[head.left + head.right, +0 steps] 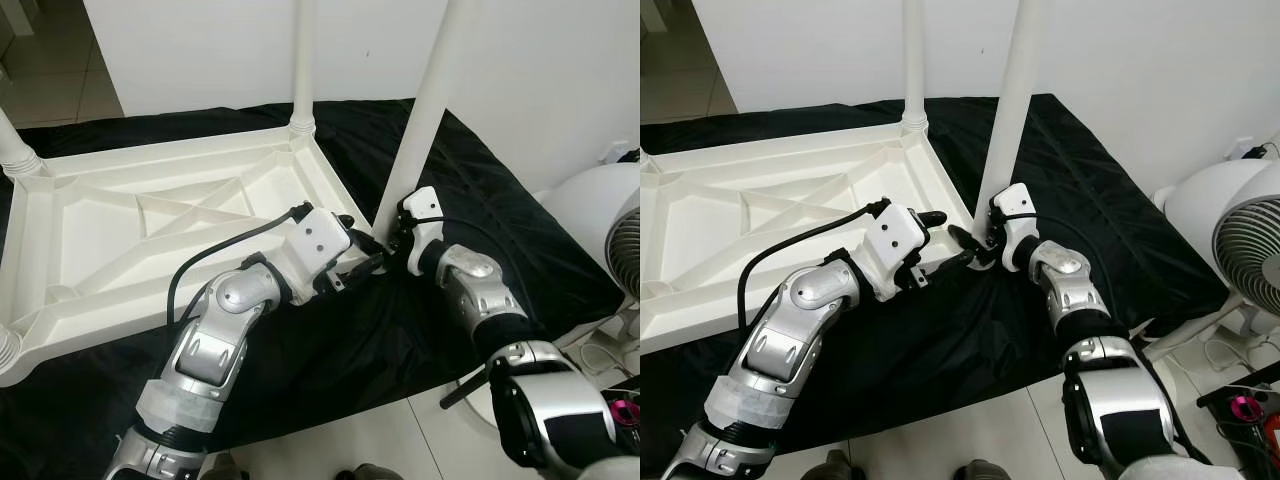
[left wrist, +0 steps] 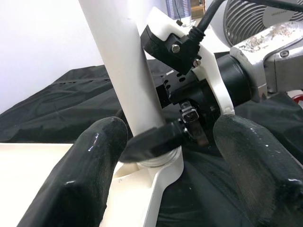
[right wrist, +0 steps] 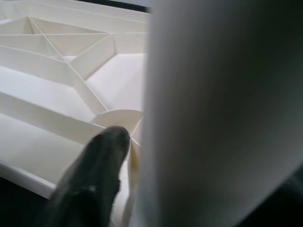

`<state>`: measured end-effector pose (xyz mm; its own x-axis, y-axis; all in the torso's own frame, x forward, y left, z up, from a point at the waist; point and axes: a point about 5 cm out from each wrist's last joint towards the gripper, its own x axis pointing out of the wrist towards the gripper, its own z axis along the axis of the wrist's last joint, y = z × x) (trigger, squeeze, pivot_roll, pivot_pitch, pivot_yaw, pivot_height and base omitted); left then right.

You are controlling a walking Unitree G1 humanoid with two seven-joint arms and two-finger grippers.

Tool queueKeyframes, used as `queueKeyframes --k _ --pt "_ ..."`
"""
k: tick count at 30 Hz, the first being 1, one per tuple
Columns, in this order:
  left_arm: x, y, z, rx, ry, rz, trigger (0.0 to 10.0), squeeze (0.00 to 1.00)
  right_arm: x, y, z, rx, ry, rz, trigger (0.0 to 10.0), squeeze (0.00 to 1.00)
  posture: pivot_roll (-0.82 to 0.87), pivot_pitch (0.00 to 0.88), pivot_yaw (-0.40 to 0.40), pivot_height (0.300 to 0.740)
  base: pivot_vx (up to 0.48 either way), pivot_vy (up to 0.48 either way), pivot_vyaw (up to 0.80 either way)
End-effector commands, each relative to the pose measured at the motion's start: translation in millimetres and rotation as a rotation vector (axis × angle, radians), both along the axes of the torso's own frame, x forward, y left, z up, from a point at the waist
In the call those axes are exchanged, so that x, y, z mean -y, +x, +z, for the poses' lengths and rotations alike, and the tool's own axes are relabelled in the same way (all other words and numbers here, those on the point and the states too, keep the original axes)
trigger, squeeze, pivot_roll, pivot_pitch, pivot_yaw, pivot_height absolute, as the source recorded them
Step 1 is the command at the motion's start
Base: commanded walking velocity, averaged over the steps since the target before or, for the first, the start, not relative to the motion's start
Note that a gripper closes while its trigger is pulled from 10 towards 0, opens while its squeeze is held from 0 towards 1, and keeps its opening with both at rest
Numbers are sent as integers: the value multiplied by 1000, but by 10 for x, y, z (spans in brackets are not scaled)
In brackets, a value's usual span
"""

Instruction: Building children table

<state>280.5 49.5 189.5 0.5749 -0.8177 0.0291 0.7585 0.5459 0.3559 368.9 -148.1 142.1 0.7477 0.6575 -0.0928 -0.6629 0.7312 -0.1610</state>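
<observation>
The white table top [image 1: 150, 215] lies upside down on a black cloth [image 1: 480, 200]. White legs stand up from its corners: one at the far corner [image 1: 303, 60] and one at the near right corner [image 1: 425, 110]. My right gripper [image 1: 390, 240] is shut on that near right leg [image 3: 213, 113] just above its socket, with one finger [image 3: 94, 179] beside it. My left gripper [image 1: 367, 253] reaches in from the left at the same corner. It is open, and its fingers [image 2: 90, 175] stop just short of the leg base [image 2: 156, 161].
A white fan [image 1: 610, 240] stands close by on the right, its base and cable on the tiled floor. A white wall [image 1: 540, 70] rises behind the cloth. Two more legs stand at the left corners [image 1: 15, 150]. A pink object [image 1: 1240, 405] lies at the lower right.
</observation>
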Motion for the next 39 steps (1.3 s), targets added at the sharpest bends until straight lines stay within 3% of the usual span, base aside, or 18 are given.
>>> queueKeyframes --k 1,10,11,13,14,25,30,32,36,39 --pt "-17 47 29 25 -12 73 10000 0 -31 -16 -86 -41 -35 28 0 0 -12 0 -19 740 0 0 0" --pt "-21 30 26 22 -14 73 10000 0 1 -64 -190 -79 -27 42 0 0 -11 0 -14 740 0 0 0" --pt "-19 28 23 20 -14 70 10000 0 23 -63 -202 -74 -30 16 1569 0 -14 0 -14 740 0 0 0" --pt "-17 26 23 19 -13 69 10000 0 39 -58 -207 -69 -34 -3 1569 0 -15 0 -14 740 0 0 0" --pt "-15 24 22 18 -13 67 10000 0 51 -54 -214 -69 -25 -26 10000 0 -18 0 -12 740 0 0 0" --pt "-2 11 10 12 -15 60 10000 0 34 -8 -215 -47 12 -243 10000 0 -24 6 -12 740 0 0 0" --pt "-2 2 4 7 -16 59 10000 0 -60 -7 -203 -48 61 -329 10000 0 -24 13 -14 740 0 0 0" --pt "-1 -7 -4 3 -16 59 10000 0 -186 -18 -192 -50 101 -419 10000 0 -22 16 -17 740 0 0 0" --pt "-1 -12 -7 1 -16 60 10000 0 -286 -34 -188 -53 124 -488 10000 0 -17 18 -22 740 0 0 0" --pt "-4 -18 -11 -1 -17 64 10000 0 -356 -53 -192 -55 146 -653 10000 0 -17 18 -22 740 0 0 0"
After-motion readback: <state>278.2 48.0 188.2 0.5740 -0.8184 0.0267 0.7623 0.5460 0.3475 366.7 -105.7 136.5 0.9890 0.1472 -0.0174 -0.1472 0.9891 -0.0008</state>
